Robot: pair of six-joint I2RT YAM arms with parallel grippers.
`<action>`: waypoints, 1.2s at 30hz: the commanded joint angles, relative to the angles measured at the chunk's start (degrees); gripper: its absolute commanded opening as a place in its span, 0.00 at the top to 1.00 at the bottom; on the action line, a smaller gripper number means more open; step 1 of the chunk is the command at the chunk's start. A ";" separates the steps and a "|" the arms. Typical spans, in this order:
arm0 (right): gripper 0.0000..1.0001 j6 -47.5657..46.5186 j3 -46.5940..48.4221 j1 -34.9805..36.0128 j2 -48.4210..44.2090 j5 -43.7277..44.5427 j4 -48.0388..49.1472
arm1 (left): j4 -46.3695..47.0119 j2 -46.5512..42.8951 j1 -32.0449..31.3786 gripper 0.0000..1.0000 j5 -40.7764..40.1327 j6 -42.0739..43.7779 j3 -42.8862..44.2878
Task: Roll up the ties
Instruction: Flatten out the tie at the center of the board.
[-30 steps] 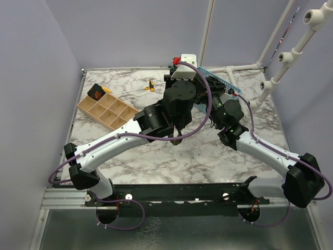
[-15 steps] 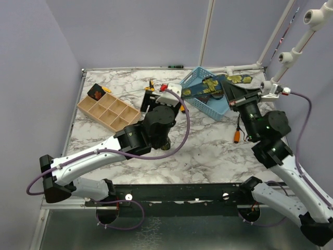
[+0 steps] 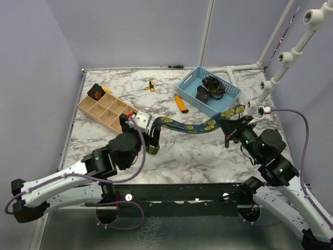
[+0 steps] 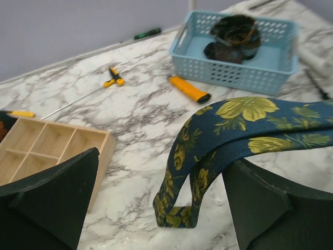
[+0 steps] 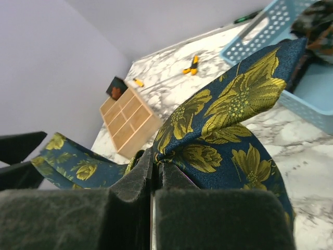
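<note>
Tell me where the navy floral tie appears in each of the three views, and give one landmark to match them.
Top external: the navy floral tie stretches across the picture's middle, below the blue basket.
Left wrist: the tie enters from the right edge, its folded end hanging at centre; basket top right.
Right wrist: the tie fills the centre; basket top right.
Shared landmark: the blue basket.

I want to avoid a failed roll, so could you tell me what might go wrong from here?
1. The left gripper stands open, so the folded end of the navy tie only hangs between its jaws; it may drop and unfold.
2. Only the shut right gripper holds the tie, on bunched fabric; a pull could slip it free.
</note>
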 commanded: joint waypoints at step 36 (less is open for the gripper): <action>1.00 9.04 10.20 23.34 24.41 37.46 14.80 | 20.72 -34.19 0.10 0.03 7.92 8.44 -8.71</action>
